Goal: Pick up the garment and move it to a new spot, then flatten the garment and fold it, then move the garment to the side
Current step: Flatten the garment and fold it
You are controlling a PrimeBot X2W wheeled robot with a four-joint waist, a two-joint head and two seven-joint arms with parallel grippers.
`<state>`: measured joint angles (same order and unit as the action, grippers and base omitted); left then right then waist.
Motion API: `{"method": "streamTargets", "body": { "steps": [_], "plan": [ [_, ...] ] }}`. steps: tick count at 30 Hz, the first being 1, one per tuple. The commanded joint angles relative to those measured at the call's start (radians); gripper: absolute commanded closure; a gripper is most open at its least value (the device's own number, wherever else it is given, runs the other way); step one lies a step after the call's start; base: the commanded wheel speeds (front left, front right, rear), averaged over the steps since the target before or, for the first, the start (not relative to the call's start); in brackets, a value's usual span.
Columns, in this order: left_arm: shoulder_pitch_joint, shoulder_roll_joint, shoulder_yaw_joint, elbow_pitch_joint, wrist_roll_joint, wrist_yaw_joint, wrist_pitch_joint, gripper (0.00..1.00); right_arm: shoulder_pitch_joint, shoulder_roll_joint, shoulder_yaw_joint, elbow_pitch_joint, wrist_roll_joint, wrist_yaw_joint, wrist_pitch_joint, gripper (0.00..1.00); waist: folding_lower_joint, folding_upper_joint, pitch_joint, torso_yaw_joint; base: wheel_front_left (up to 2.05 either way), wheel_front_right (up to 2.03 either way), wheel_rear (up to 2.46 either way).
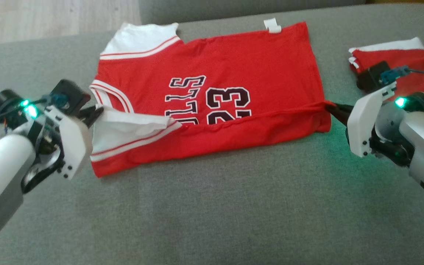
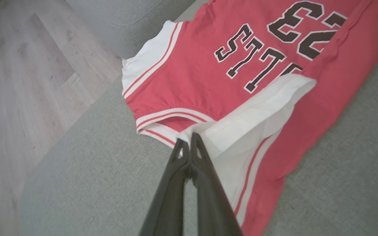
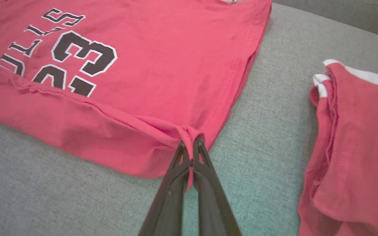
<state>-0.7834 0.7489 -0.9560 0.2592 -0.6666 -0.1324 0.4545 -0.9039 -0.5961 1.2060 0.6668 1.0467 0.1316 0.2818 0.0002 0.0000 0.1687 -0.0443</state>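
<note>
Clearly the garment, a red jersey, lies spread across the middle of the grey cushion, its near long edge turned up over the front, so we judge a lengthwise fold to be the step in hand. We hold that edge at both ends: our left gripper is pinched tight on the white sleeve at the left, and our right gripper is clamped on the hem corner at the right. To do this fold well, we judge that both ends should travel toward the far side together, level and low, with the cloth kept taut between them so the crease runs straight and the middle does not bunch; then we lay the edge down before letting go. On the chest we read a large "23" and the letters "LLS", the rest tucked under the flap. A small white tag at the far hem is too small to read. Another red garment lies folded at the far right, apart from ours.
</note>
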Motion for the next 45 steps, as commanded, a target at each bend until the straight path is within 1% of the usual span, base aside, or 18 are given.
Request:
{"method": "streamTargets", "body": {
  "steps": [1, 6, 10, 14, 15, 16, 18, 22, 26, 27, 29, 31, 32, 35, 37, 39, 42, 45],
  "plan": [
    [-0.12, 0.027, -0.009, 0.026, 0.007, 0.002, -0.023, 1.0, -0.034, 0.007, -0.012, 0.017, -0.004, -0.001, -0.019, 1.0, -0.0002, 0.0, 0.034, -0.01, 0.0, 0.0, 0.0],
    [-0.205, 0.014, -0.091, 0.106, 0.002, 0.002, -0.076, 1.0, -0.061, 0.035, -0.003, 0.048, -0.004, -0.001, -0.036, 1.0, -0.0002, 0.0, 0.062, -0.017, 0.0, 0.0, 0.0],
    [-0.249, 0.001, -0.126, 0.161, 0.009, 0.002, -0.115, 1.0, -0.074, 0.045, 0.003, 0.06, -0.002, -0.001, -0.044, 1.0, -0.0002, 0.0, 0.075, -0.019, 0.0, 0.0, 0.0],
    [-0.294, -0.036, -0.133, 0.257, 0.013, 0.002, -0.179, 1.0, -0.088, 0.054, 0.008, 0.079, 0.005, -0.001, -0.059, 1.0, -0.0002, 0.0, 0.087, -0.021, 0.0, 0.0, 0.0],
    [-0.301, -0.049, -0.127, 0.283, 0.013, 0.004, -0.202, 0.53, -0.093, 0.057, 0.004, 0.089, 0.005, -0.001, -0.073, 0.58, -0.0002, 0.0, 0.087, -0.022, 0.0, 0.0, 0.0],
    [-0.305, -0.064, -0.114, 0.311, 0.008, 0.016, -0.23, 0.0, -0.094, 0.063, -0.003, 0.103, 0.012, -0.001, -0.083, 0.0, -0.0002, 0.0, 0.086, -0.022, 0.0, 0.0, 0.0],
    [-0.31, -0.09, -0.095, 0.362, 0.005, 0.036, -0.29, 0.0, -0.101, 0.075, -0.023, 0.122, 0.023, -0.001, -0.122, 0.0, -0.0002, 0.0, 0.084, -0.022, 0.0, 0.0, 0.0],
    [-0.311, -0.137, -0.053, 0.422, -0.004, 0.076, -0.428, 0.0, -0.111, 0.101, -0.072, 0.158, 0.027, -0.001, -0.254, 0.0, -0.0002, 0.0, 0.066, -0.021, 0.0, 0.0, 0.0],
    [-0.289, -0.184, 0.043, 0.434, -0.051, 0.162, -0.633, 0.0, -0.104, 0.128, -0.131, 0.175, 0.029, -0.001, -0.422, 0.0, -0.0002, 0.0, 0.028, -0.016, 0.0, 0.0, 0.0],
    [-0.276, -0.194, 0.065, 0.426, -0.063, 0.179, -0.667, 0.0, -0.099, 0.136, -0.15, 0.18, 0.029, -0.001, -0.468, 0.0, -0.0002, 0.0, 0.017, -0.015, 0.0, 0.0, 0.0],
    [-0.242, -0.211, 0.118, 0.39, -0.084, 0.219, -0.704, 0.0, -0.089, 0.154, -0.195, 0.191, 0.023, -0.001, -0.521, 0.0, -0.0002, 0.0, -0.007, -0.01, 0.0, 0.0, 0.0],
    [-0.193, -0.225, 0.185, 0.319, -0.09, 0.267, -0.714, 0.0, -0.077, 0.173, -0.256, 0.191, -0.003, -0.001, -0.541, 0.0, -0.0002, 0.0, -0.032, -0.005, 0.0, 0.0, 0.0],
    [-0.163, -0.231, 0.23, 0.258, -0.078, 0.292, -0.715, 0.0, -0.076, 0.18, -0.321, 0.173, -0.024, -0.001, -0.542, 0.0, -0.0002, 0.0, -0.041, -0.002, 0.0, 0.0, 0.0],
    [-0.019, -0.256, 0.351, 0.088, -0.023, 0.353, -0.716, 0.0, 0.001, 0.209, -0.559, 0.083, -0.141, -0.001, -0.543, 0.0, -0.0002, 0.0, -0.07, 0.007, 0.0, 0.0, 0.0],
    [0.089, -0.281, 0.417, -0.005, 0.019, 0.379, -0.716, 0.0, 0.094, 0.24, -0.705, 0.006, -0.26, -0.001, -0.543, 0.0, -0.0002, 0.0, -0.087, 0.014, 0.0, 0.0, 0.0],
    [0.193, -0.316, 0.476, -0.076, 0.06, 0.399, -0.716, 0.0, 0.21, 0.297, -0.84, -0.074, -0.367, -0.001, -0.543, 0.0, -0.0002, 0.0, -0.105, 0.022, 0.0, 0.0, 0.0],
    [0.333, -0.367, 0.55, -0.144, 0.119, 0.402, -0.716, 0.0, 0.38, 0.388, -0.961, -0.191, -0.529, -0.001, -0.543, 0.0, -0.0002, 0.0, -0.129, 0.031, 0.0, 0.0, 0.0],
    [0.46, -0.418, 0.622, -0.179, 0.172, 0.396, -0.716, 0.0, 0.526, 0.467, -1.031, -0.273, -0.66, -0.001, -0.543, 0.0, -0.0002, 0.0, -0.146, 0.031, 0.0, 0.0, 0.0]
  ]
}}
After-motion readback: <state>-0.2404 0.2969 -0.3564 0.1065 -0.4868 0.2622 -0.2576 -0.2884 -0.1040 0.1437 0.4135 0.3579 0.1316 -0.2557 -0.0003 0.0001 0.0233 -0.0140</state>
